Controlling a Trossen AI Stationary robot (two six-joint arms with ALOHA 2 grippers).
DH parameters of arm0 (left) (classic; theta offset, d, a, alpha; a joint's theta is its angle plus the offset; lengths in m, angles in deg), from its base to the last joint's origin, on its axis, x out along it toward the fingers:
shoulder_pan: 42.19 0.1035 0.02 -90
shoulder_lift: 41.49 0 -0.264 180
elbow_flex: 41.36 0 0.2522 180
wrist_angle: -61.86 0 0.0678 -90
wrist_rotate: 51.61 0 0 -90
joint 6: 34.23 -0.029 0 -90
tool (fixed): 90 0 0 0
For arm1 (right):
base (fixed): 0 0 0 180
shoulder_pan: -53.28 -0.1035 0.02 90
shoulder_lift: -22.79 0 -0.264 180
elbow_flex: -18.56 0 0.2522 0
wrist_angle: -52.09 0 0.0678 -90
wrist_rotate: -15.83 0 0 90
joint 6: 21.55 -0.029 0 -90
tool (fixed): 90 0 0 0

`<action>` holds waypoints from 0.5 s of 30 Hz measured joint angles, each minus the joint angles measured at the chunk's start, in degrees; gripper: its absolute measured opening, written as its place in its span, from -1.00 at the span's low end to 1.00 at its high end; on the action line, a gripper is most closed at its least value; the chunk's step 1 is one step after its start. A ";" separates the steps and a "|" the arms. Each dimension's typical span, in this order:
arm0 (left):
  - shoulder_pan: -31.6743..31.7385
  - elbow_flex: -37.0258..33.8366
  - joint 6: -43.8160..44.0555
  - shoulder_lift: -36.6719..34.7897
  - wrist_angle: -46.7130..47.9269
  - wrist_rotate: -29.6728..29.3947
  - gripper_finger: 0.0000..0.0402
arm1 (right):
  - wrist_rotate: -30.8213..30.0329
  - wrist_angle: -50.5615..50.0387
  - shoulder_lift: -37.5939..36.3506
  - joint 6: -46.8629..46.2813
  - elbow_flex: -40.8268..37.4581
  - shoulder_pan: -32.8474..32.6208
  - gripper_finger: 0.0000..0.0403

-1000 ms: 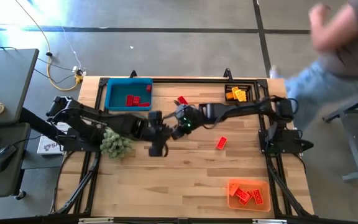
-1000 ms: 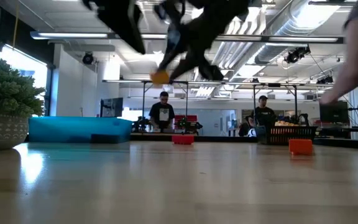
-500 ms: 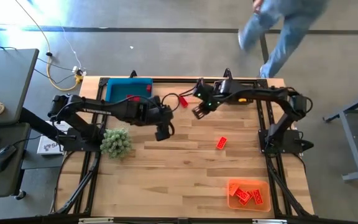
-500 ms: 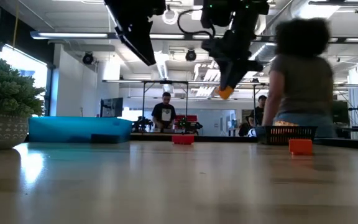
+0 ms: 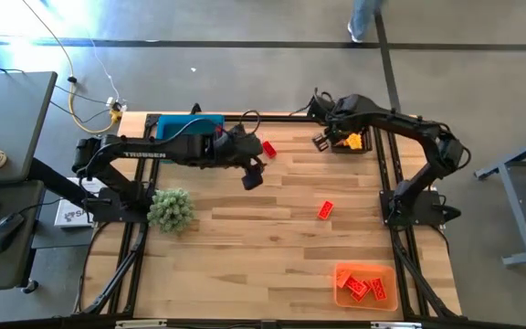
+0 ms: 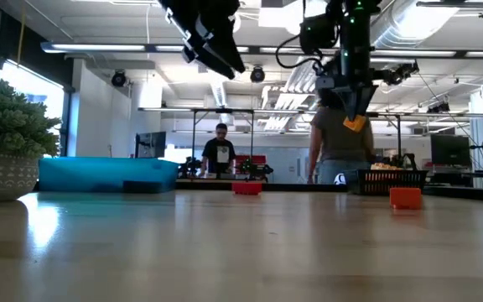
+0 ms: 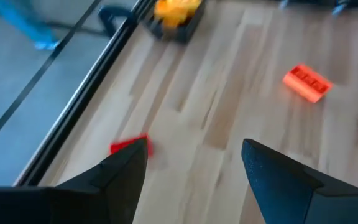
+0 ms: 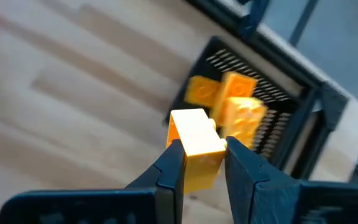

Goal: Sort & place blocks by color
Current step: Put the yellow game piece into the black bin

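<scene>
A wooden bench (image 5: 272, 247) is carrying three bins and a few loose toy bricks. At its far right corner a black basket (image 5: 350, 140) is holding several yellow bricks (image 8: 229, 102). The right hand (image 5: 321, 141) is hovering just beside this basket, on the side toward the bench's middle, its two fingers pinching a yellow brick (image 8: 196, 144) tightly between them. The left hand (image 5: 253, 177) is hanging in the air well away from the basket, nearer the blue bin (image 5: 164, 146) at the far left, with its fingers spread wide and gripping nothing. A red brick (image 5: 268, 148) is lying on the wood between the blue bin and the basket, and another red brick (image 5: 325, 209) is lying nearer the bench's middle, forward of the basket. An orange bin (image 5: 341, 276) with red bricks (image 5: 366, 288) inside is sitting at the near right corner, far from the basket. A green fuzzy plant (image 5: 171, 209) is standing at the left edge. A person (image 6: 340, 144) is standing in the room beyond the basket.
</scene>
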 joint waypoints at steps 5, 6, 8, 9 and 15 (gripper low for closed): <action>2.39 -0.02 -4.50 1.48 -5.22 4.39 0.25 | -0.71 0.55 0.09 2.84 0.00 5.52 -0.71; 2.84 -0.02 -5.63 2.05 -6.05 4.37 0.25 | -0.62 0.55 0.09 2.99 0.00 6.57 -0.71; 3.93 -0.09 -8.16 3.09 -6.32 4.35 0.25 | -0.32 0.59 0.11 3.28 0.00 8.67 -0.71; 4.45 -0.11 -9.55 3.65 -6.30 4.33 0.25 | 0.39 0.67 0.11 3.91 0.00 9.75 -0.71; 7.61 -0.07 -11.32 8.51 -8.70 7.23 0.25 | 5.48 3.54 1.67 8.54 0.00 14.96 -0.71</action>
